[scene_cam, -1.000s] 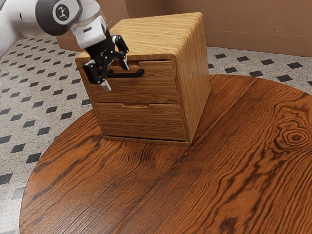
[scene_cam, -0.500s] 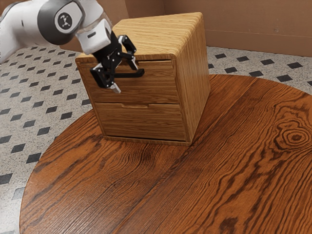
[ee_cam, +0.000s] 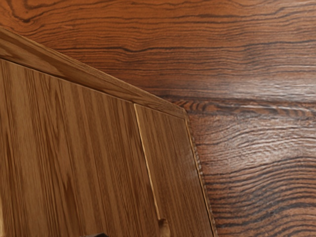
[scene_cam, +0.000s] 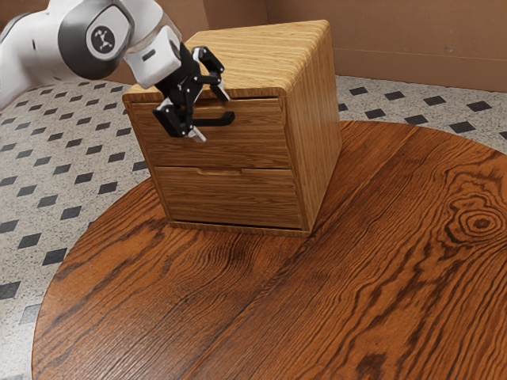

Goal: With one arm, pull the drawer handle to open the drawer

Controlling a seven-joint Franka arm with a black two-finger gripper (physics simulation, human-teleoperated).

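A light wooden cabinet with two drawers stands at the back of the round table. The top drawer sits flush with the cabinet front and carries a black bar handle. My black gripper is at the handle's end toward the exterior view's left. It is open, with one finger above the bar and one fingertip below it. The wrist view looks down the drawer fronts to the cabinet's base edge and the table beneath.
The lower drawer has a shallow notch grip and is closed. The dark round table spreads wide in front of the cabinet. Checkered floor lies beyond the table's edge, and a brown wall runs behind.
My hand has moved toward the exterior view's right and slightly up, closing in on the top drawer's handle and turning a little. The drawer has not moved.
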